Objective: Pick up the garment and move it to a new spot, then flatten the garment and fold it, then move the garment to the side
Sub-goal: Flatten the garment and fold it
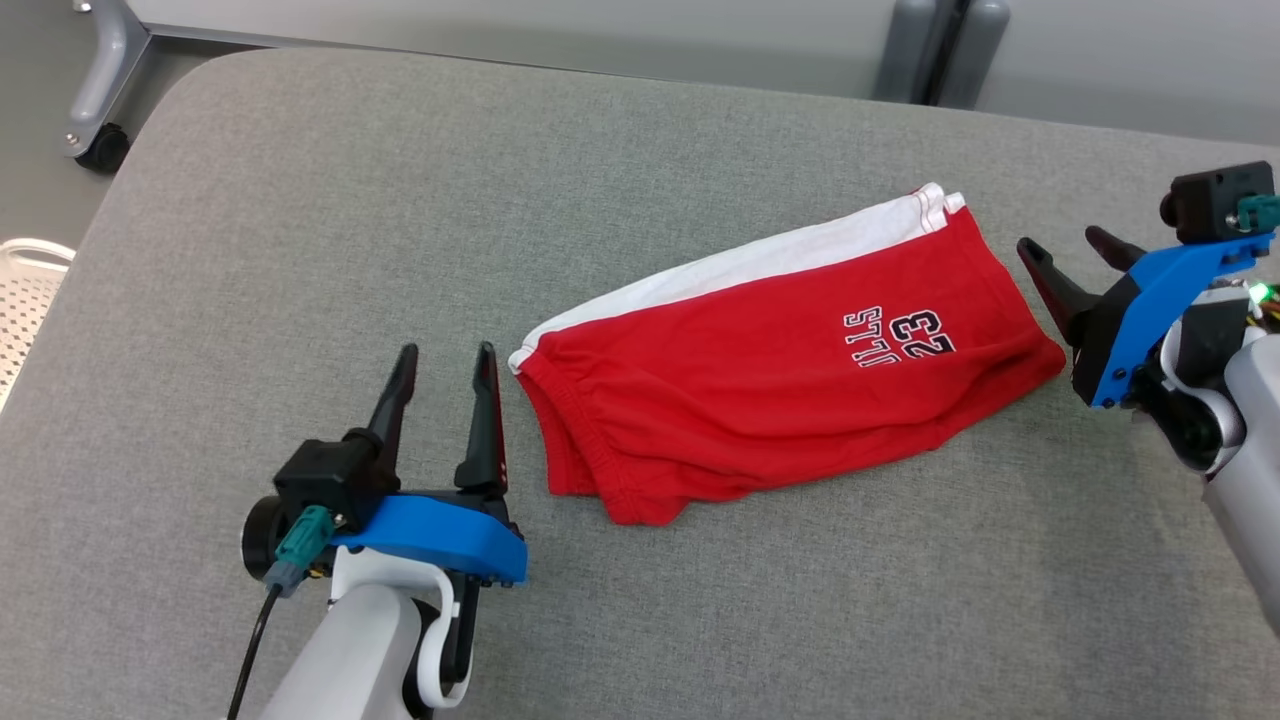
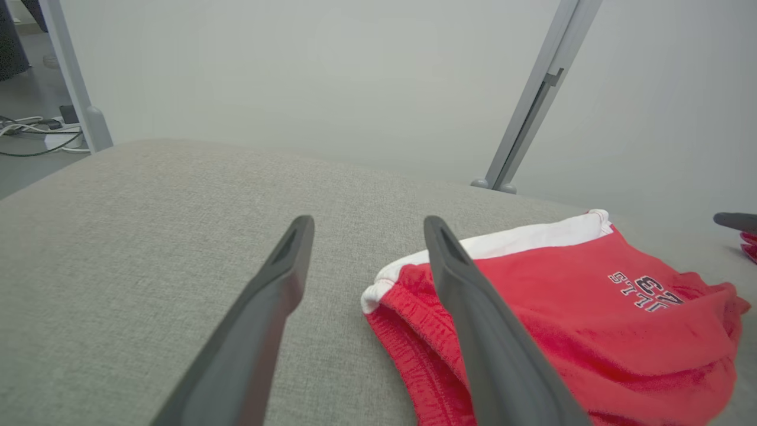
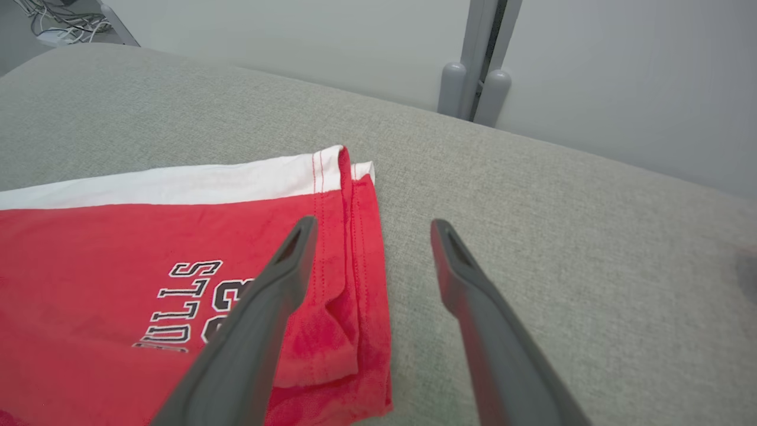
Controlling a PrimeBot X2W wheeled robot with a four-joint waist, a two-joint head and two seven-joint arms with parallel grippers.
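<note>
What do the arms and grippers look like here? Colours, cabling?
Both match: pale grey-white forearm, blue wrist bracket, black camera block with teal connector, two long dark tapered jaws. The left gripper has a black cable hanging from its connector; the right gripper shows a green light by its wrist.

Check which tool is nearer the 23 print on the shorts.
Right. Right tool sits off the shorts' leg-hem end, close to the print; left tool is off the waistband end, farther.

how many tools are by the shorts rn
2. The left tool stands open beside the waistband end of the red shorts; the right tool stands open beside the leg-hem end. Neither holds the cloth.
</note>
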